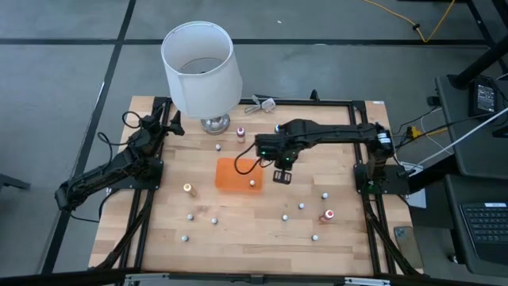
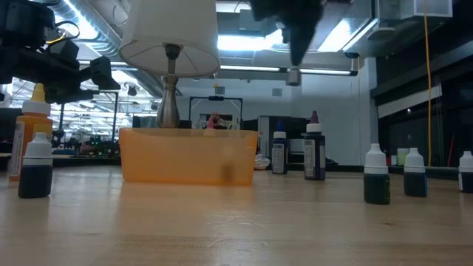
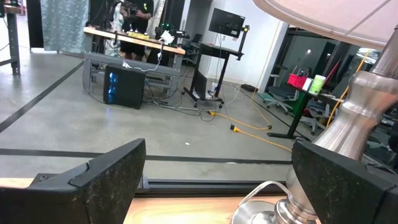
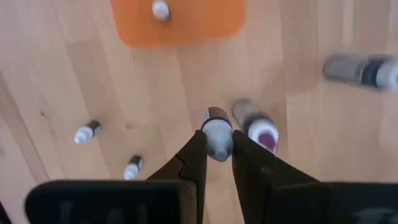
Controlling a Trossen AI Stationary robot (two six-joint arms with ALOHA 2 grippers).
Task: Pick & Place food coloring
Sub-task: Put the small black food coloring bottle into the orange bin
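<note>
Several tiny food coloring bottles stand scattered on the wooden table, among them an orange one point(image 1: 188, 189) and a red one point(image 1: 328, 214). Another stands in the flat orange tray point(image 1: 230, 176) at its right end point(image 1: 252, 183). My right gripper point(image 1: 282, 175) hovers just right of the tray, fingers pointing down, shut on one small bottle point(image 4: 217, 132). In the low view it hangs high above the table point(image 2: 294, 63). My left gripper point(image 3: 217, 180) waits open at the far left, beside the lamp base point(image 3: 348, 143). My right gripper pinches a tiny bottle between its two fingertips point(image 4: 194, 149), coming from above and pointing down. The whitish cap point(image 4: 217, 138) sits between the fingertips, and a dark part point(image 4: 215, 114) shows just past them. The bottle is lifted clear of the table, its end showing below the fingers point(image 2: 293, 75).
A big white-shaded lamp point(image 1: 201, 67) stands at the far edge, left of centre. More bottles point(image 1: 240, 131) stand along the near half of the table point(image 1: 214, 221) point(image 1: 302, 206) and near the lamp. Bare wood lies between the tray and the near bottles.
</note>
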